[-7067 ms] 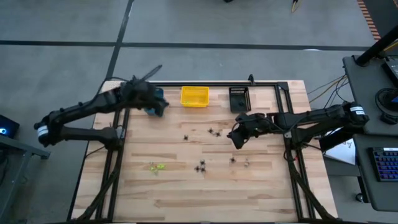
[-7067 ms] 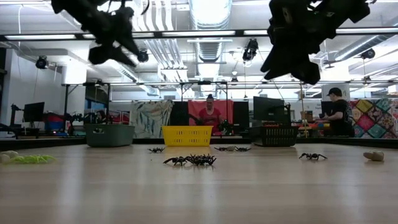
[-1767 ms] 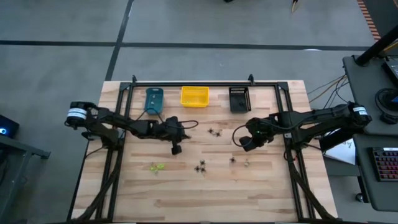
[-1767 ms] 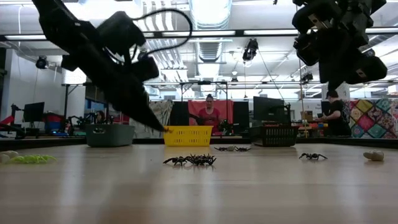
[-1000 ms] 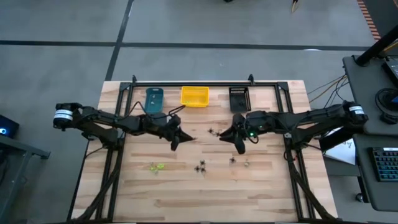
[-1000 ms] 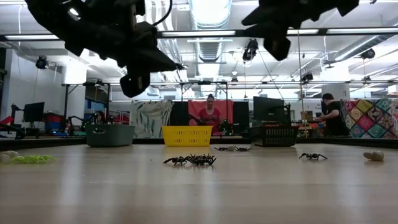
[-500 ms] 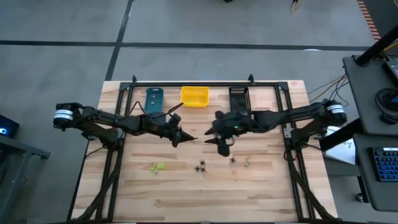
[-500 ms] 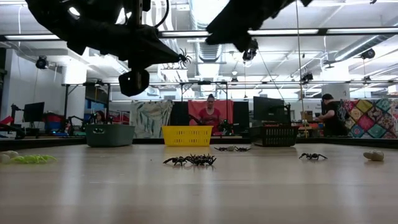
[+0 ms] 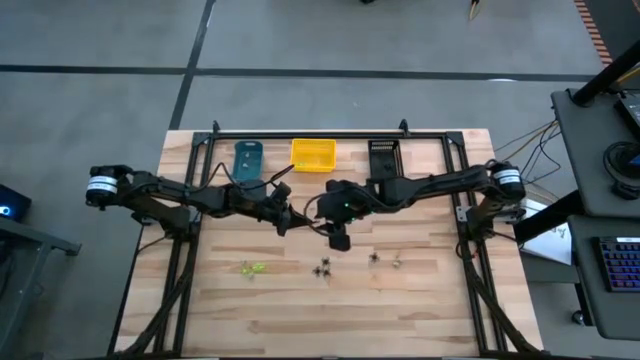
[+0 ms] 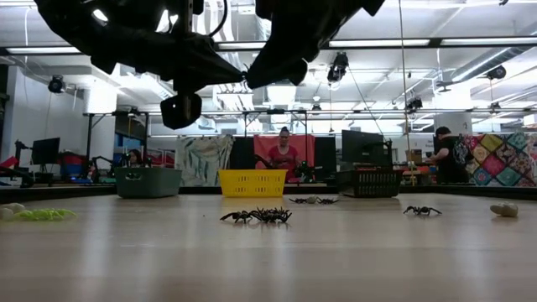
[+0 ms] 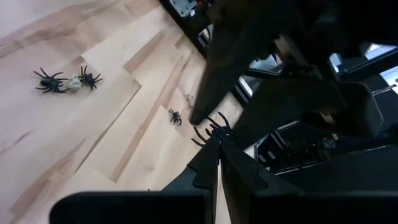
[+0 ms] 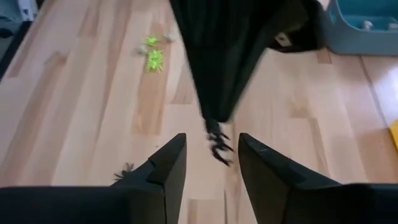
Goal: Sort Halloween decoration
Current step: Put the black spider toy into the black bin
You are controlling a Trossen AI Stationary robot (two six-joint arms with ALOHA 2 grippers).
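**Black spider pinched mid-air between the two arms**

Left gripper [image 9: 296, 217] pinched tight on a small black spider [image 12: 217, 142], thin legs splayed, held above mid-table. Right gripper [image 12: 211, 163] fingers spread, just in front of it, not touching. Other black spiders [image 10: 257, 216] and yellow-green ones [image 9: 252, 268] lie scattered on the wooden table [image 9: 420, 310].

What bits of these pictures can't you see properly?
- Spider in the left gripper: in the high view it is too small and lost among the dark arms.
- Teal bin: the right wrist view cuts it off at the edge. In the high view its inside is too small to read.
- Pale trinket: in the low view it is too small to tell its shape.
- Right gripper: in the low view its fingers merge into one dark shape.
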